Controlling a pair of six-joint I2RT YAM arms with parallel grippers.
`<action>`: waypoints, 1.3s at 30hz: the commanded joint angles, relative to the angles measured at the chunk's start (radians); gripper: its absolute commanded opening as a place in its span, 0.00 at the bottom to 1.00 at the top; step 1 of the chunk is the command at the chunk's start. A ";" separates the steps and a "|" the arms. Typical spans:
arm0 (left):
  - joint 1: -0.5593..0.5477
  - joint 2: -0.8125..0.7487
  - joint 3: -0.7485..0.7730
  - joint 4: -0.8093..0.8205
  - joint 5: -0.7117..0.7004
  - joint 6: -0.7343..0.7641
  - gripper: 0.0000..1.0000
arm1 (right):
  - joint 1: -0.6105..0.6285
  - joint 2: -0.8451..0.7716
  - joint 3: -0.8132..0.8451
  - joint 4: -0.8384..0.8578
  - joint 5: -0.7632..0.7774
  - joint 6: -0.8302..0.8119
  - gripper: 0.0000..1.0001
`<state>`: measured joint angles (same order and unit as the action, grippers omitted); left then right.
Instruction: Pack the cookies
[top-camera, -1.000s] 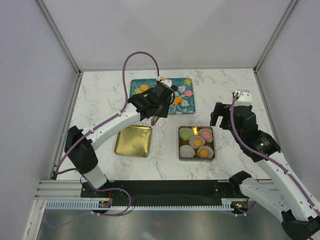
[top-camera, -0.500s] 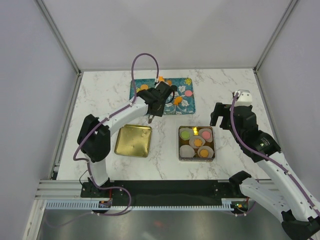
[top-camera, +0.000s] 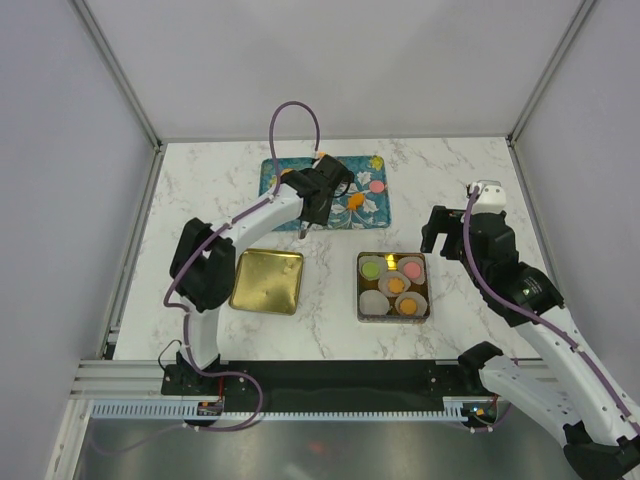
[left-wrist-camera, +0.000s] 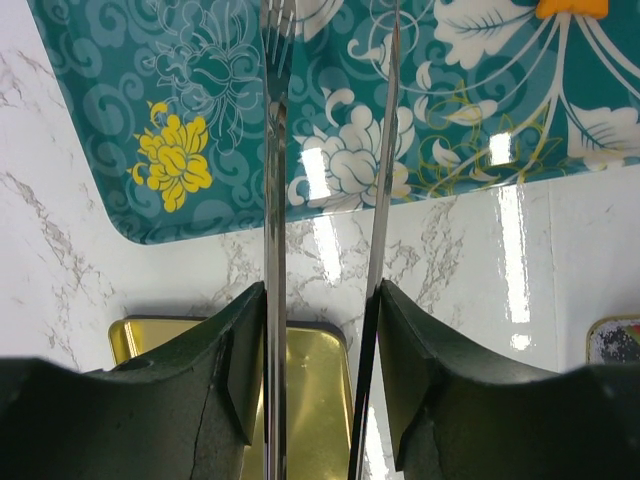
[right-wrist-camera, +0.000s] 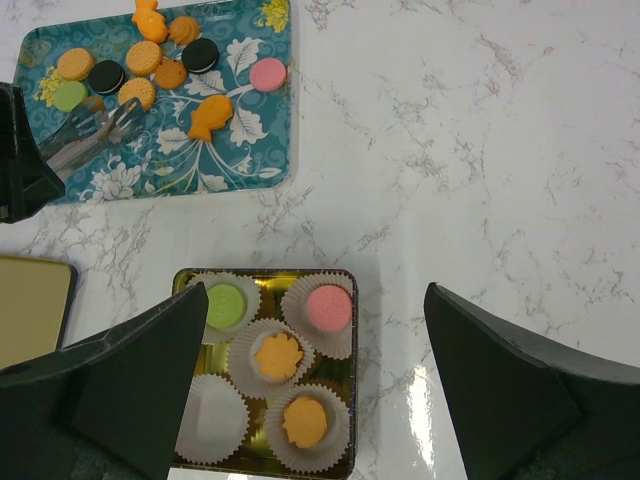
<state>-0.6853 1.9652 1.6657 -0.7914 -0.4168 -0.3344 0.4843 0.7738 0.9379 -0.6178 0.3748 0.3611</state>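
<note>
The left gripper (left-wrist-camera: 322, 300) is clamped on a pair of thin metal tongs (left-wrist-camera: 275, 200), whose two arms lie against the inner faces of its fingers (left-wrist-camera: 240, 350). The tongs reach out over the left part of a teal flowered tray (right-wrist-camera: 262, 140) at the far middle of the marble table (right-wrist-camera: 480, 150). Their blades stand slightly apart with nothing between them, and their tips hang just near of the loose cookies (right-wrist-camera: 145, 57).

Those cookies lie in the far half of the tray: round orange ones, two black, one green at the left, one pink at the right, and an orange fish shape (right-wrist-camera: 210, 118) near the middle.

Near and to the right of the tray sits an open gold tin (right-wrist-camera: 352, 395) holding white paper cups (right-wrist-camera: 215, 425). The far-left cup has a green cookie, the far-right a pink one, the middle and the near-right cups an orange one each, and the near-left cup is bare. The tin's gold lid (top-camera: 266, 282) lies flat to the left of it, apart from it.

The right gripper (top-camera: 444, 235) hovers above the tin's right side, its jaws spread wide and holding nothing
</note>
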 joint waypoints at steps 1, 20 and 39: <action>0.016 0.029 0.075 0.000 -0.008 0.047 0.54 | -0.001 -0.013 0.039 -0.007 0.012 -0.019 0.98; 0.036 0.126 0.206 -0.051 0.021 0.072 0.54 | -0.001 -0.016 0.042 -0.010 0.021 -0.024 0.98; 0.050 0.155 0.244 -0.071 0.044 0.087 0.54 | -0.001 -0.025 0.044 -0.011 0.021 -0.027 0.98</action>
<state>-0.6407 2.1189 1.8690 -0.8604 -0.3817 -0.2893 0.4843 0.7589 0.9379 -0.6296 0.3756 0.3458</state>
